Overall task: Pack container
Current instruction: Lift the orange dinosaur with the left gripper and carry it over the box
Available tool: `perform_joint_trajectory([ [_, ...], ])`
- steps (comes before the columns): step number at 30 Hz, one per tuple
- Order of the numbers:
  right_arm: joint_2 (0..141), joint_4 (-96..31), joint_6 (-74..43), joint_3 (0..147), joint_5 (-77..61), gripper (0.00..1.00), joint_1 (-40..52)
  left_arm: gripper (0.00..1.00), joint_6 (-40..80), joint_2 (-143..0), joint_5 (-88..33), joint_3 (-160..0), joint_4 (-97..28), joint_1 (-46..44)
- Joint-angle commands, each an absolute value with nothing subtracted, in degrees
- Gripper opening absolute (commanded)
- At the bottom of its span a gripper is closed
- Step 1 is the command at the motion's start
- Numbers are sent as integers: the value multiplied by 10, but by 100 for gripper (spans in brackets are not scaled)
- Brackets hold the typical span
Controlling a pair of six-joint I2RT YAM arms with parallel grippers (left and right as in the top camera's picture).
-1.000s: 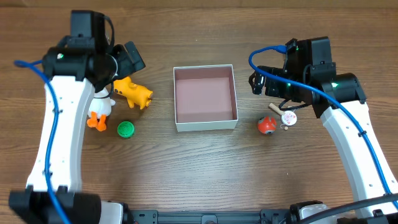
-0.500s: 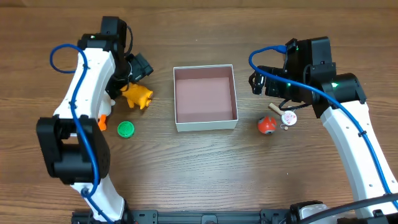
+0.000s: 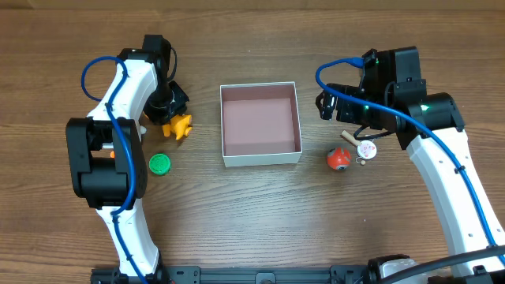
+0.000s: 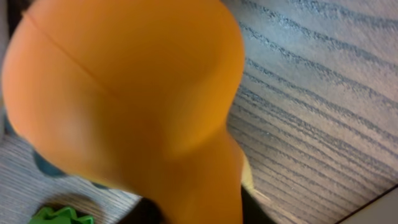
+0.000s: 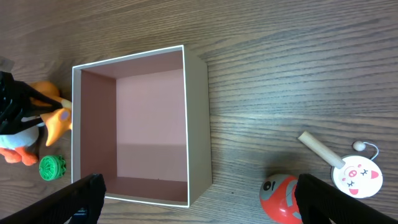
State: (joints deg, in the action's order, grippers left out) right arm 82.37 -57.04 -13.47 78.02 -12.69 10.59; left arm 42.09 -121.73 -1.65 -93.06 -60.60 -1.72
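1. Toward the near edge of the table (image 3: 260, 221), a green ridged cap (image 3: 160, 163) lies left of centre. A round red toy (image 3: 338, 159) sits right of centre.
2. Just beyond the red toy lies a white disc (image 3: 366, 148) on a wooden stick. The right wrist view shows a pink pig face printed on it, the only marking that can be made out.
3. The container (image 3: 261, 159) stands mid-table with its open side up. It is square, so it has no long axis, and its sides run nearly parallel to the table edges.
4. Left of the container, the left gripper (image 3: 170, 102) is down over an orange toy (image 3: 182, 125). The blurred toy fills the left wrist view and only the fingertips show, so I cannot tell whether it is gripped.
5. Off the container's far right corner hangs the right gripper (image 3: 327, 104), its fingers spread wide, holding nothing.
6. Only the right wrist view shows a white-and-orange duck (image 5: 12, 146), which the left arm largely hides in the overhead view.
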Motion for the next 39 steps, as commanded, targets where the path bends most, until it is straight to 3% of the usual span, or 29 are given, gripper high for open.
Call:
perform_joint_trajectory([
  [1, 823, -568, -136, 795, -130, 100, 109, 15, 382, -1227, -41, -940, -599, -12],
  [4, 823, -568, -136, 795, -130, 100, 109, 8, 331, -1211, -86, -954, -592, -9],
  [15, 823, -568, -136, 795, -130, 100, 109, 4, 229, -1047, -124, -1038, -608, -15],
  [22, 823, -568, -136, 795, -130, 100, 109, 4, 118, -947, -144, -1038, -622, -108],
  [29, 823, -567, -136, 795, -130, 100, 109, 4, 153, -963, -144, -1038, -610, -206],
  [39, 823, -568, -136, 795, -130, 100, 109, 4, 236, -1032, -63, -1038, -597, -274],
])
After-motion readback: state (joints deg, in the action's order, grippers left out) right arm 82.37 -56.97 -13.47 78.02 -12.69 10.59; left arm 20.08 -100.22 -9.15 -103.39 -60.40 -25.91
